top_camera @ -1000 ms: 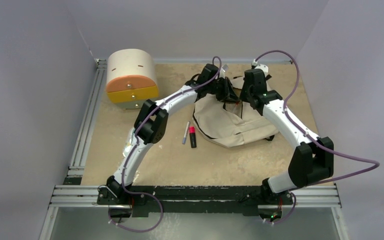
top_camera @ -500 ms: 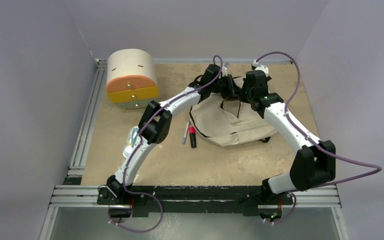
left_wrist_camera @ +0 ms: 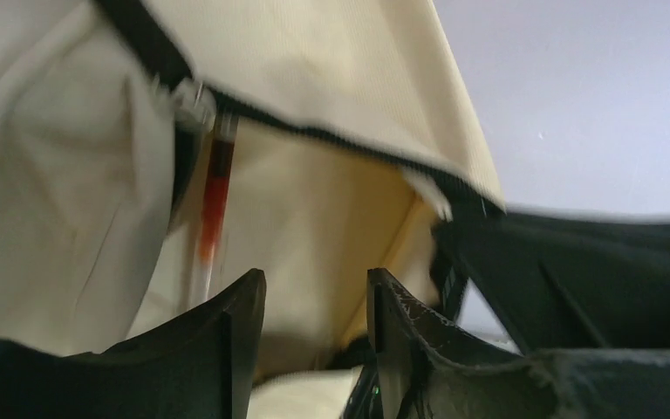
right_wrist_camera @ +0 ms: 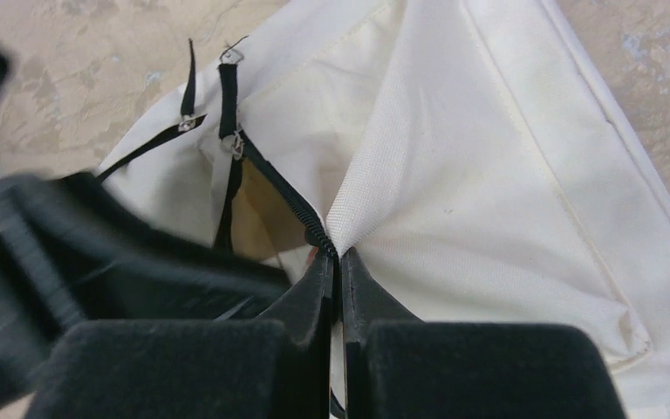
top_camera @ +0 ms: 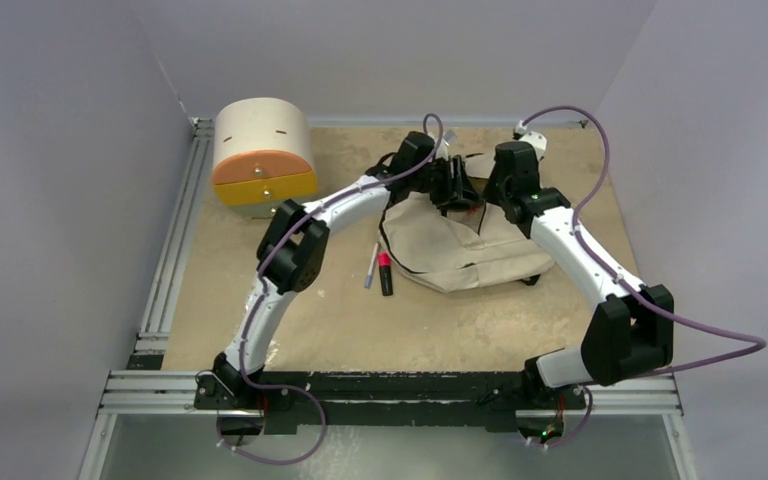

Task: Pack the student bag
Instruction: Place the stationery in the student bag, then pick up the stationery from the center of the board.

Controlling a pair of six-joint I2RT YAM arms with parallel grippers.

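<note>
The student bag (top_camera: 452, 255) lies beige and slumped at the table's back middle, its black-zippered mouth held up. My right gripper (right_wrist_camera: 338, 256) is shut on the bag's zipper edge (right_wrist_camera: 290, 202), pulling the fabric (right_wrist_camera: 488, 175) into a peak. My left gripper (left_wrist_camera: 315, 276) hangs open at the mouth, nothing between its fingers (left_wrist_camera: 242, 305). A clear pen with a red core (left_wrist_camera: 214, 188) leans inside the bag (left_wrist_camera: 340, 61), apart from the jaws. From above, both grippers, left (top_camera: 458, 188) and right (top_camera: 488, 198), meet over the bag's far end.
A cream drawer box (top_camera: 263, 158) with orange and yellow fronts stands at the back left. A grey pen (top_camera: 371, 266) and a red-and-black marker (top_camera: 386, 273) lie on the table just left of the bag. Walls close in on both sides.
My left gripper has opened and let go of the red-cored pen, which now rests inside the bag. The left arm has shifted slightly. The right gripper still pinches the zipper edge.
</note>
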